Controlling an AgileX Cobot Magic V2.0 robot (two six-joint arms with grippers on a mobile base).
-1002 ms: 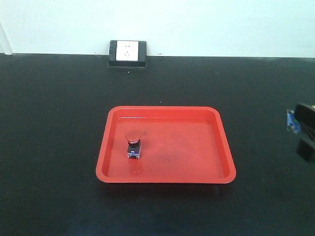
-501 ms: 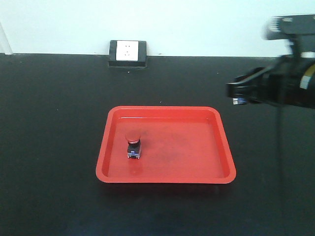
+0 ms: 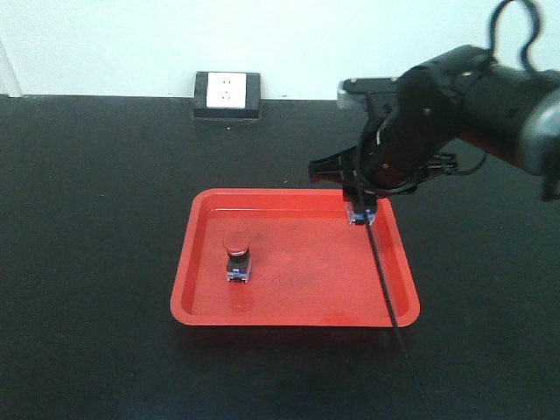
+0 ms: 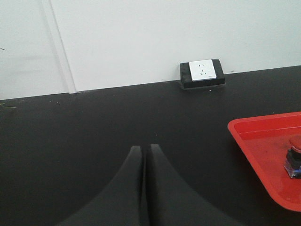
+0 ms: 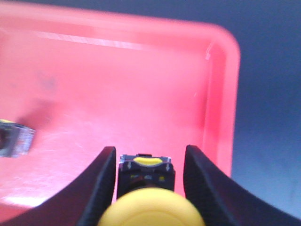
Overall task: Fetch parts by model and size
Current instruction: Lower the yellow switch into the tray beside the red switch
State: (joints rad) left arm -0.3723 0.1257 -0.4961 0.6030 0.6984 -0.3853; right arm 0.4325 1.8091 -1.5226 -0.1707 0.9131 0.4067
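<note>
The yellow-capped push-button switch (image 5: 146, 188) sits between the fingers of the right gripper (image 5: 148, 181), which are clamped on its black body from both sides. In the right wrist view its rounded yellow mushroom cap points toward the camera and its long axis runs along the fingers, away toward the tray floor. In the front view only its bluish base (image 3: 360, 216) shows, pointing down below the gripper over the far right corner of the red tray (image 3: 398, 308); whether it touches the tray floor cannot be told.

The red-capped push-button switch (image 3: 236, 258) stands upright inside the tray, left of centre, with its round red cap on top, black body below and bluish base resting on the tray floor. It is well apart from the held switch.

The tray is a shallow rectangular pan of glossy red plastic with rounded corners and a raised rim, its floor faintly scuffed. It lies on a matte black tabletop (image 3: 87, 262).

The left gripper (image 4: 143, 188) hangs over bare tabletop to the left of the tray, its two dark tapered fingers pressed together with nothing between them.

A white wall socket in a black frame (image 3: 227, 94) sits at the far edge of the table against the pale wall.
</note>
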